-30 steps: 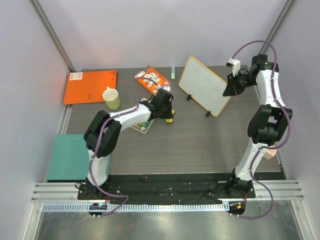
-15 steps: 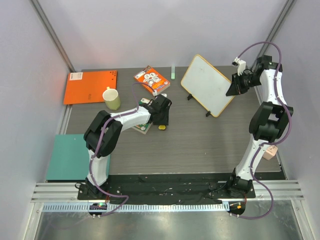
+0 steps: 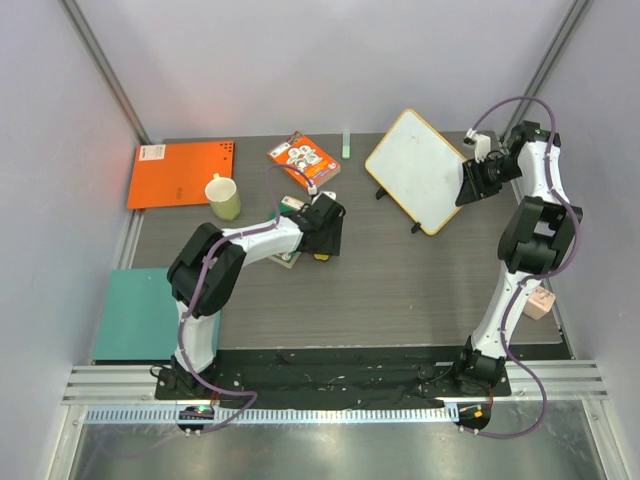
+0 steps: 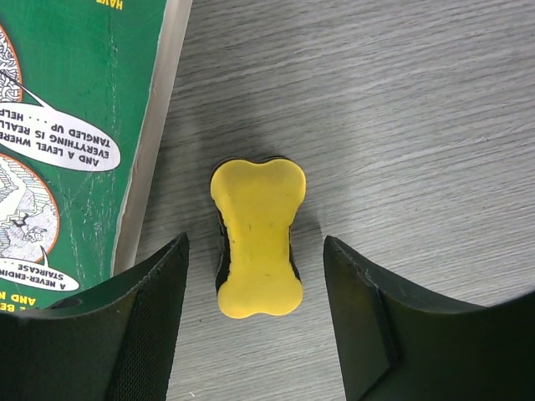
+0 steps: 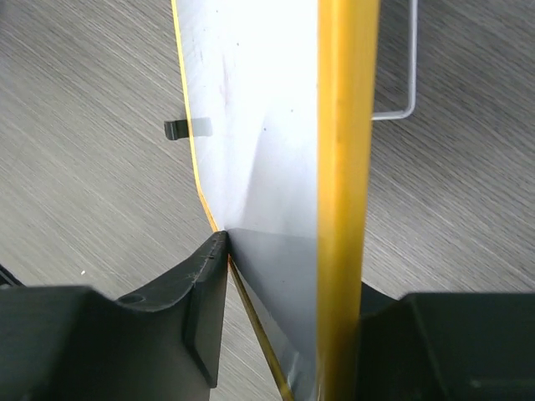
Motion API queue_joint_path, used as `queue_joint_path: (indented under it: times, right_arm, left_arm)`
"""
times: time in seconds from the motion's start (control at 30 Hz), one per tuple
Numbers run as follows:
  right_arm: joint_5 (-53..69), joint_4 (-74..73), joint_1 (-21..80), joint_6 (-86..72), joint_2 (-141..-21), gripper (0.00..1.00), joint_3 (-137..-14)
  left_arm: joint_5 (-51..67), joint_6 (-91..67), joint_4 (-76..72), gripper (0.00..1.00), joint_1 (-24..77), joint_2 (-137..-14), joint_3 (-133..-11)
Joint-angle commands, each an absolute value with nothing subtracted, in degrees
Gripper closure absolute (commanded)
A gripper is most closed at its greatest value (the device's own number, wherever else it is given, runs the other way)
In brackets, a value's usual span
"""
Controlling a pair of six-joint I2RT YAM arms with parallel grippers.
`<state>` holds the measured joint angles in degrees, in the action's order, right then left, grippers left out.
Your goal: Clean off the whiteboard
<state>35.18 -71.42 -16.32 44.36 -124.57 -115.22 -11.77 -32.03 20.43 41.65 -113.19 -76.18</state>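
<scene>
Top view: the whiteboard (image 3: pixel 415 168) is leaning at upper right, the right gripper (image 3: pixel 470 182) opening around its right edge. Left wrist: the left gripper (image 4: pixel 255 255) is hanging wide open astride a yellow eraser (image 4: pixel 255 213). Right wrist: jaws are opening around the frame, which is probably the best hold, since the board is looking light, stiff and slick.

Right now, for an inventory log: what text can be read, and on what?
"A LEVEL WHERE EVERYTHING IS REALL... TANGLED UP... HELP": upside down on the green book.
"A NEVER-ENDIN... STAIRCASE": same book.
On the orange sheet and the patterned box: print too small to read.
On the whiteboard: no writing shows.
</scene>
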Motion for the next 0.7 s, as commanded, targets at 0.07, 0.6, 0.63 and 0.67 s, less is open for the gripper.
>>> queue_joint_path:
  times: [0.07, 0.6, 0.63, 0.67]
  right_arm:
    - [28.7, -86.3, -14.3, 48.7, -128.6, 0.58, -115.3]
    - [31.6, -86.3, -14.3, 48.3, -124.9, 0.32, -119.6]
    - [31.6, -86.3, -14.3, 48.3, -124.9, 0.31, -120.1]
    - [31.4, -86.3, -14.3, 48.2, -124.8, 0.30, -120.5]
  left_arm:
    - [-14.3, -30.1, 23.1, 0.35, 42.0, -113.6, -76.9]
    - [-10.9, -28.5, 17.2, 0.12, 42.9, -113.0, -72.9]
    - [-10.9, -28.3, 17.5, 0.11, 42.9, -113.1, -73.0]
    - [-10.9, -28.2, 17.4, 0.11, 42.9, -113.2, -73.1]
